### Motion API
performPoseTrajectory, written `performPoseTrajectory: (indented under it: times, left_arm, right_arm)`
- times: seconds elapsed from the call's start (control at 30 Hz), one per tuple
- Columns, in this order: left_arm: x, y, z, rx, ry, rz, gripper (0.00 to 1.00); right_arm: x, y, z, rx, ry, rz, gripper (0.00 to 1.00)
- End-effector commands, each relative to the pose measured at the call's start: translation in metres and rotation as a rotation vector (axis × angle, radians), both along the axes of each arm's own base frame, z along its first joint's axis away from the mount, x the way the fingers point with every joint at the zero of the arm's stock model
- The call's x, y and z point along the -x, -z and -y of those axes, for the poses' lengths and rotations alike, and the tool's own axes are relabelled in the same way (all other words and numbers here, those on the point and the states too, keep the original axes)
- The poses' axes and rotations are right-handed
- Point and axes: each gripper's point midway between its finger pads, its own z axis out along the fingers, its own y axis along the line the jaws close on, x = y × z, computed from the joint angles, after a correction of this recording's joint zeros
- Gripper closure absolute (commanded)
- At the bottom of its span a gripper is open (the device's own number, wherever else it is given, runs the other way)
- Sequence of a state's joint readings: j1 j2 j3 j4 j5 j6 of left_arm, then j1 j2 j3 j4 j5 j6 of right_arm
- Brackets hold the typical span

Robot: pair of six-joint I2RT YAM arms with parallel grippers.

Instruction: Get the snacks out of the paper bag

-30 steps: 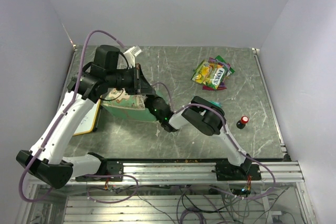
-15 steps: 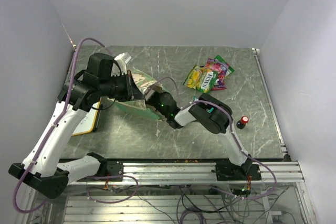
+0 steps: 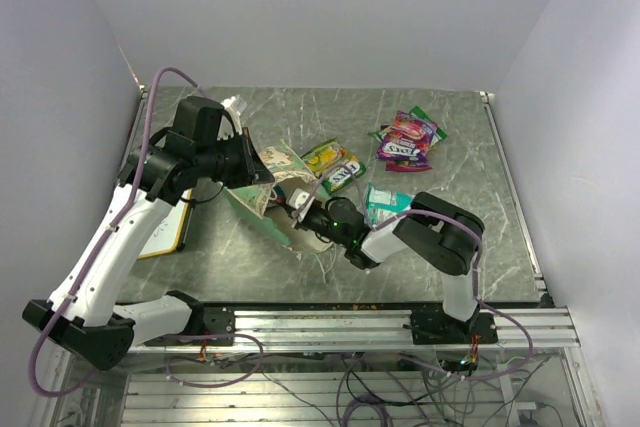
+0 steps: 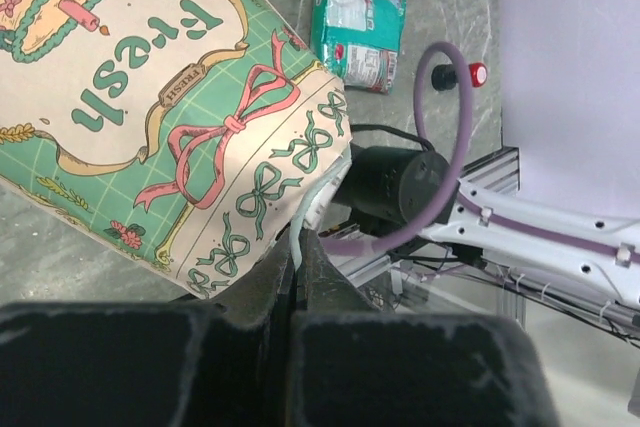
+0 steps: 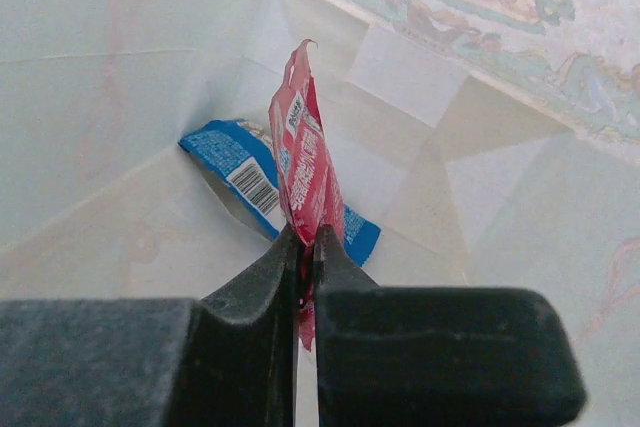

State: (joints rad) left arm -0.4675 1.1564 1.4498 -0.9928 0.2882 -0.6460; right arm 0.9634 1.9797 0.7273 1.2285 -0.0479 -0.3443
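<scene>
- From above we can see the right gripper (image 5: 307,242). It is in the mouth of the mint-green paper bag with a cream printed front (image 3: 280,165), and its wrist camera shows the tan inside.
- In there its jaws are pressed together on a thin shiny red packet (image 5: 303,147) that stands on edge. A blue packet with a barcode (image 5: 232,172) lies partly covered behind it.
- The small red-topped black button (image 4: 470,74) shows only from the left wrist; from above, the right elbow covers it.
- The bag lies on its side near the left edge of the green marbled worktop (image 3: 300,117), by a wood-framed whiteboard (image 3: 165,227) half under the left arm.
- Outside the bag, a yellow-green packet (image 3: 333,165) lies just beside it and a teal packet (image 3: 382,204) near the right forearm. The pink-purple packets (image 3: 405,139) lie toward the far right corner.
- Bare worktop shows along the far edge.
- The left gripper (image 4: 298,247) is clamped on the bag's rim. The right arm is folded low, its forearm pointing left.
</scene>
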Motion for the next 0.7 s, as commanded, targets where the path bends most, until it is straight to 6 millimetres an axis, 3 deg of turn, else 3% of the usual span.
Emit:
performPoseTrajectory:
  times: [0.0, 0.2, 0.3, 0.5, 0.67]
  left_arm:
    - [-0.016, -0.013, 0.009, 0.053, -0.021, 0.033, 0.93]
    - [-0.022, -0.016, 0.017, 0.109, -0.042, 0.02, 0.93]
    - [-0.027, -0.019, 0.024, 0.142, -0.037, 0.012, 0.93]
    - [-0.039, -0.028, 0.038, 0.204, -0.015, 0.034, 0.93]
    - [-0.049, -0.026, 0.036, 0.187, -0.038, 0.051, 0.93]
  right_arm:
    - [0.017, -0.028, 0.006, -0.072, -0.039, -0.026, 1.0]
    - [0.025, -0.041, 0.012, -0.023, -0.03, -0.174, 1.0]
    - [0.041, -0.045, 0.016, -0.001, -0.067, -0.259, 1.0]
    - [0.069, -0.047, 0.039, 0.08, -0.084, -0.406, 1.0]
    - [0.089, -0.056, 0.065, 0.149, -0.086, -0.457, 1.0]
